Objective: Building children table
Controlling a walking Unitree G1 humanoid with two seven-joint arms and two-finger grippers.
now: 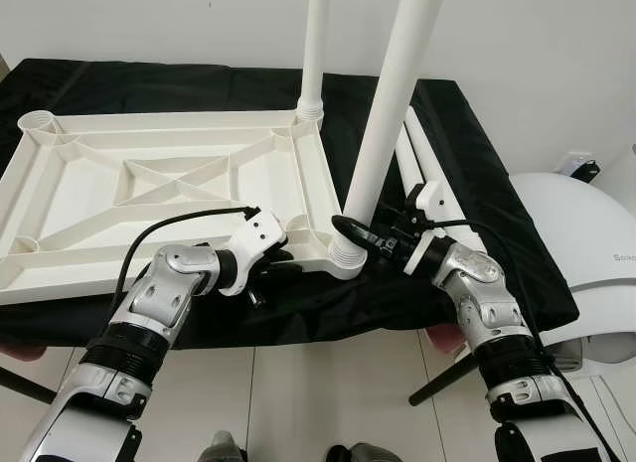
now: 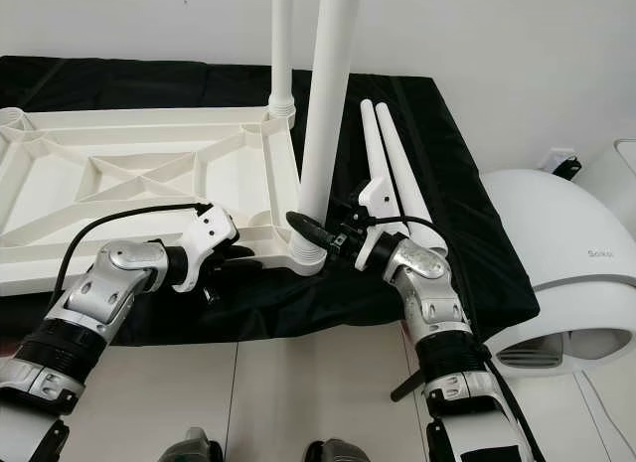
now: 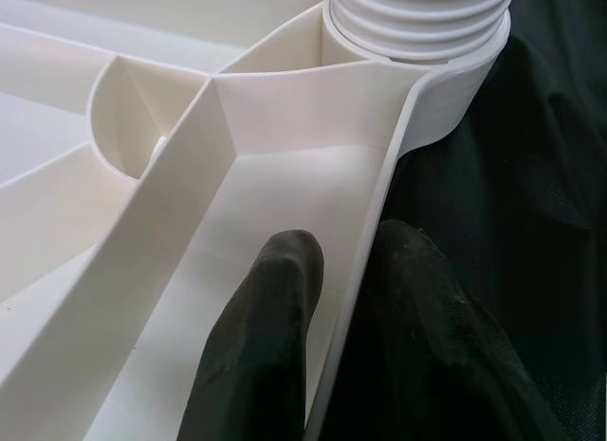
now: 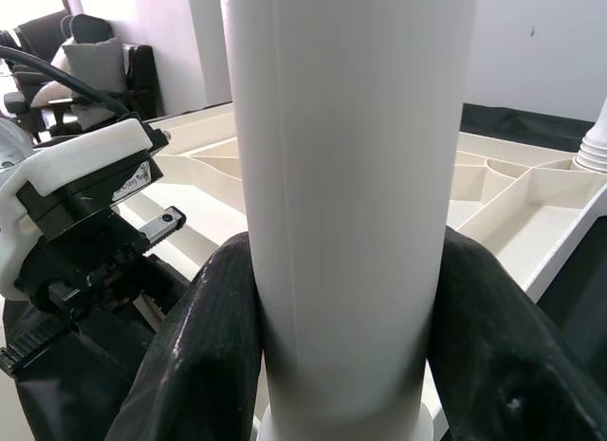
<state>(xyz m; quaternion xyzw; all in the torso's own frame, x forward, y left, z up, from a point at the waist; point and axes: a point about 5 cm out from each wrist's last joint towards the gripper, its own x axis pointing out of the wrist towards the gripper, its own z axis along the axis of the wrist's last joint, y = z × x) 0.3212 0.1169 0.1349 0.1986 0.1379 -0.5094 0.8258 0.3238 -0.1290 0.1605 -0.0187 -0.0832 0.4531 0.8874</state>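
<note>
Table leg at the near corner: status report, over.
Right gripper shut on near leg upright in corner socket. Left gripper pinching tabletop rim. Two spare legs beside right arm.

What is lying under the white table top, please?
The upturned table top lies on a black cloth that covers a surface. The left gripper pinches its rim; the right gripper clamps the near leg. What supports the cloth is hidden.

Table [image 1: 517, 253] under black cloth [image 1: 467, 154]. White tabletop panel [image 1: 149, 194] lies underside up on the cloth, its near rim clamped between the left fingers [image 3: 275, 308]. Two loose white legs [image 2: 393, 169] lie side by side on the cloth just beyond the right fingers [image 4: 209, 337].
</note>
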